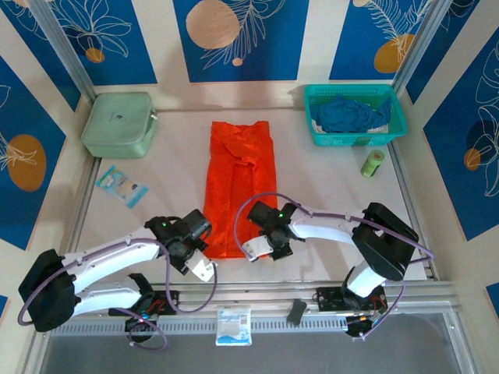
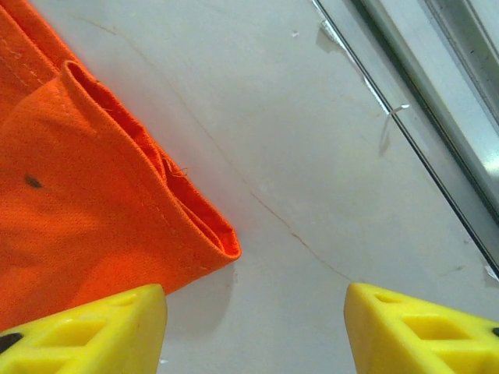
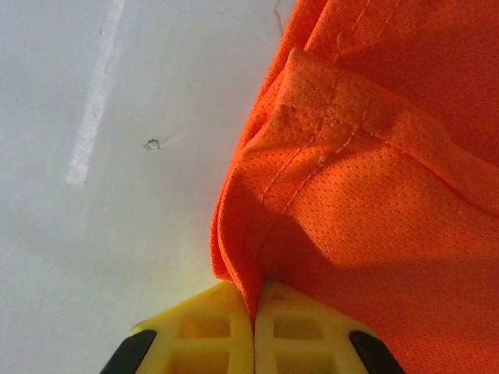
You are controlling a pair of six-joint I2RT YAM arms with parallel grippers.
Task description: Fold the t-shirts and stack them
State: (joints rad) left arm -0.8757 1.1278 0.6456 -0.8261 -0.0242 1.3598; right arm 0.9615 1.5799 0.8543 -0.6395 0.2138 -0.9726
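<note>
The teal mesh basket (image 1: pixel 359 139) at the table's (image 1: pixel 327 187) far right corner holds the dark blue t-shirt (image 1: pixel 348 114). A pale green zip case (image 1: pixel 117 125) sits at the far left corner. The orange t-shirt (image 1: pixel 240 183) lies mid-table, folded into a long strip. The right gripper (image 3: pixel 253 305) pinches its near right corner, and the left gripper (image 2: pixel 253 315) gapes by its near left corner. Blue leaf-print panels (image 1: pixel 242 39) surround the table.

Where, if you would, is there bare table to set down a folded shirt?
Widest: right of the orange t-shirt, in front of the teal basket, left of the green roll. Narrower: between that shirt and the small packet. Crowded: the near edge, where the right gripper pinches its corner and the left gripper gapes open.
</note>
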